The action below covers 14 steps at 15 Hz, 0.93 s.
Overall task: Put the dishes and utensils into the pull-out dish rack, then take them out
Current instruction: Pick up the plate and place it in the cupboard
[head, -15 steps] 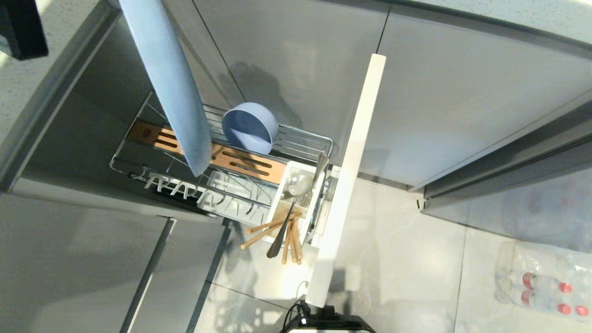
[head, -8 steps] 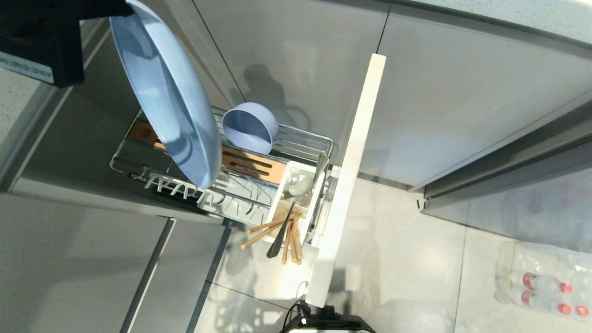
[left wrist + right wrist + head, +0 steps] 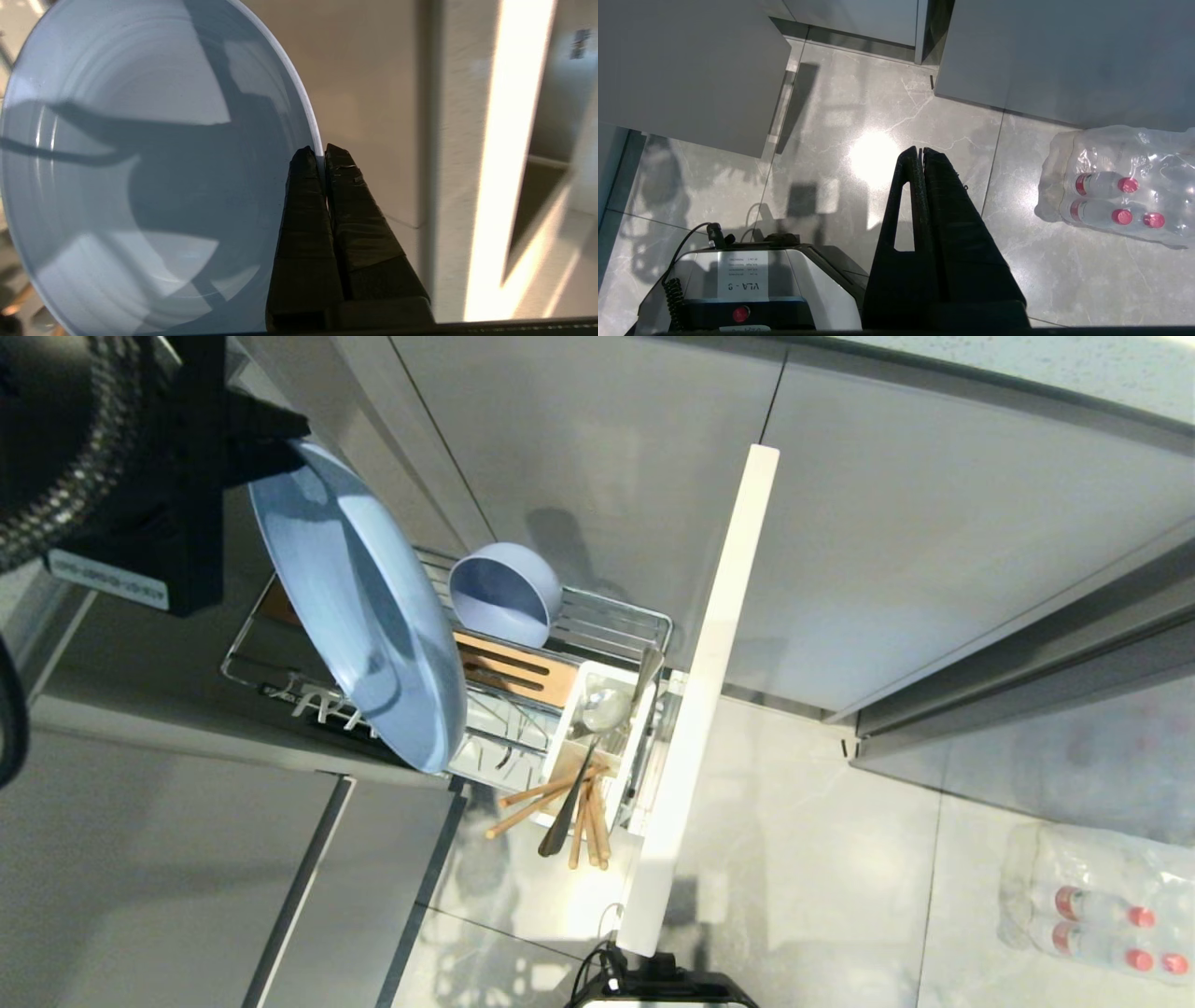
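Left gripper (image 3: 322, 154) jaws pinching the rim of the light-blue plate (image 3: 359, 607), held up on edge above the pull-out dish rack (image 3: 653, 621); over the last second the plate has turned from edge-on to showing its hollow face, tilted, and the left arm's black body has come into the upper left of the head view; the plate's lower edge now overlaps the rack's near side, whether touching the wires cannot be told. Reading: the plate is clear of its slot in the wooden bar (image 3: 509, 667), so likely the loading half is under way, plate being lowered in; that is a judgement only.

Already in the rack: grey-blue bowl (image 3: 504, 593) tipped on its side at the back; chopsticks (image 3: 537, 798) and spoon (image 3: 597, 714) standing in the white caddy (image 3: 569, 719), handles jutting out toward the floor.

Right gripper (image 3: 920, 154) jaws pressed together, parked high over the floor (image 3: 878, 116).

Surroundings: beige front panel (image 3: 709, 681) pulled out from grey cabinet fronts; pale marbled floor tiles; a shrink-wrapped pack of bottles (image 3: 1115, 191) on the floor to the right.
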### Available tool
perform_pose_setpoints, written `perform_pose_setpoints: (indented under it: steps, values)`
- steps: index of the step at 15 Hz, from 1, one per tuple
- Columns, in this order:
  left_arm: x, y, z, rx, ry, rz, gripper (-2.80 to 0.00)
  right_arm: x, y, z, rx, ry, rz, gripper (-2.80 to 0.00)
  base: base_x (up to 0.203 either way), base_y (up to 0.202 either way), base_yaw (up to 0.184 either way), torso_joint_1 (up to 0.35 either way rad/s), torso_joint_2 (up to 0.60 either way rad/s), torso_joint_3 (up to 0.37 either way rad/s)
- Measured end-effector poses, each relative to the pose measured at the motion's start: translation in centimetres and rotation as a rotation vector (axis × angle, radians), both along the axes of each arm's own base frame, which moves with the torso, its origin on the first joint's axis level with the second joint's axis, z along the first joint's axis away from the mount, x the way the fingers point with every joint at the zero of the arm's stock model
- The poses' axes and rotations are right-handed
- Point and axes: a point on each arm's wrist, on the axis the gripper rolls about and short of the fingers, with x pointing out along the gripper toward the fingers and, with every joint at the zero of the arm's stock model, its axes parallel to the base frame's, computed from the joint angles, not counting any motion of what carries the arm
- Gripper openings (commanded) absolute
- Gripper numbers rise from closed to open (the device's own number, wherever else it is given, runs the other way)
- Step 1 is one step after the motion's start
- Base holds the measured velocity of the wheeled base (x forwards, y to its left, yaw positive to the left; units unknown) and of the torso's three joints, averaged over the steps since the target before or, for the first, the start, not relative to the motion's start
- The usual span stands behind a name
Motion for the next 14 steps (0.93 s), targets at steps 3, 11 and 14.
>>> perform_pose_setpoints:
  steps: [3, 11, 14]
  values:
    - [0.3, 0.3, -1.6, 0.003, 0.025, 0.024, -2.8, 0.0, 0.0, 0.0, 0.0, 0.0, 0.0, -2.8, 0.0, 0.0, 0.0, 0.0, 0.0, 0.0]
    - [1.0, 1.6, -3.5, -0.083, 0.005, 0.085, -2.8, 0.0, 0.0, 0.0, 0.0, 0.0, 0.0, -2.8, 0.0, 0.0, 0.0, 0.0, 0.0, 0.0]
    - [1.8, 1.5, -3.9, -0.121, -0.011, 0.039, -2.8, 0.0, 0.0, 0.0, 0.0, 0.0, 0.0, -2.8, 0.0, 0.0, 0.0, 0.0, 0.0, 0.0]
